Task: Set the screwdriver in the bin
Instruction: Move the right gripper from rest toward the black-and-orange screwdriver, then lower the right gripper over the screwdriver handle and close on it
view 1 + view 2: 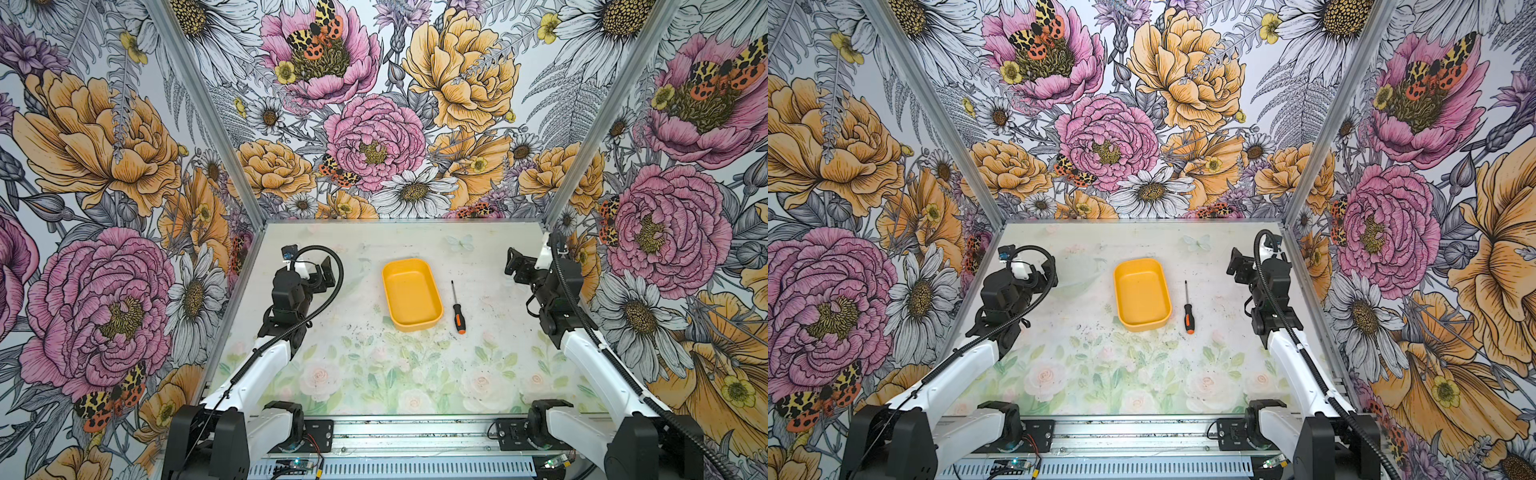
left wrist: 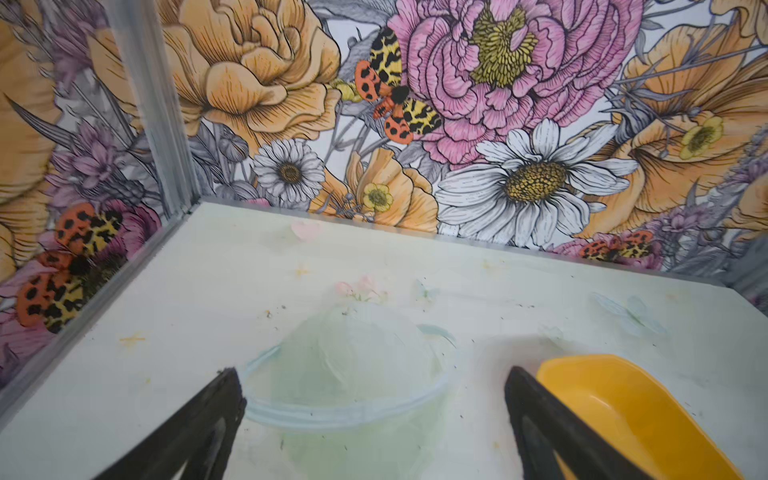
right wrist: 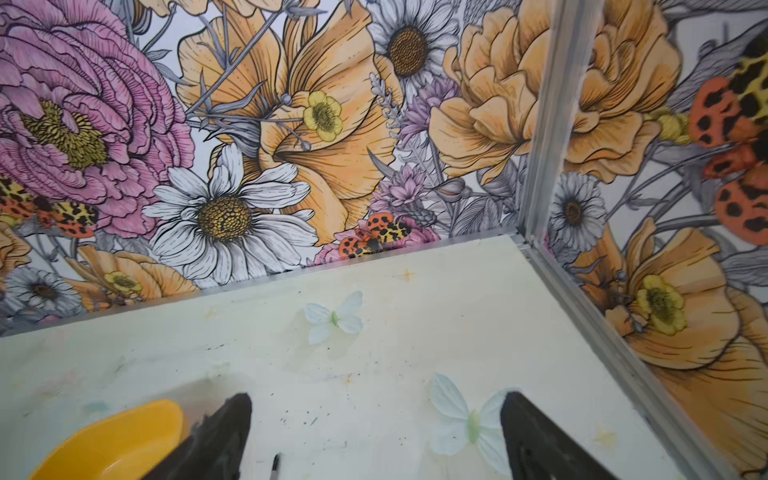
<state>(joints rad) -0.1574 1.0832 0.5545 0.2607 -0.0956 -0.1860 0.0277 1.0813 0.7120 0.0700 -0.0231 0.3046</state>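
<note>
The screwdriver (image 1: pixel 457 307) lies flat on the counter (image 1: pixel 374 374), just beside the bin (image 1: pixel 411 295) and outside it. It runs parallel to the bin's long wall on the right arm's side. Past the screwdriver from the bin, you see the right jaws spread wide, holding nothing. Off the bin's opposite long wall, the left jaws stand equally wide, holding nothing.

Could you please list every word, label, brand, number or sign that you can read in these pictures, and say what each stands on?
None: no text can be read in any view.
The bin is plain yellow-orange plastic with no label.
The screwdriver shows no legible marking on its handle.
The circuit board by the near rail is too small to read.
</note>
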